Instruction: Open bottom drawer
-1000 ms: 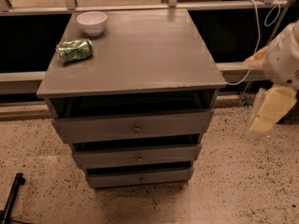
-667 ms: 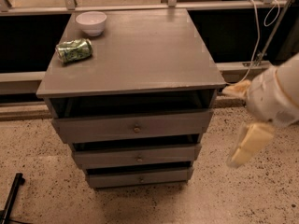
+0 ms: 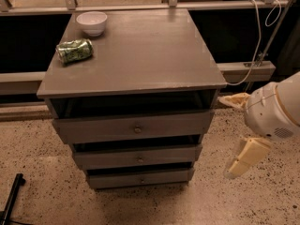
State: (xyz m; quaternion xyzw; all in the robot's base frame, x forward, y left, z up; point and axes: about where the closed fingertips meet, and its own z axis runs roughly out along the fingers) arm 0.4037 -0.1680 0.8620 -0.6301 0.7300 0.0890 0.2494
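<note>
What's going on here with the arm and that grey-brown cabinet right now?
The robot's white two-finger gripper hangs open to the right of the grey-brown wooden cabinet, level with its drawers and touching nothing. The shallow, round-knobbed bottom drawer has not been gripped yet. On the cabinet top sit a white bowl and a green can lying on its side.
</note>
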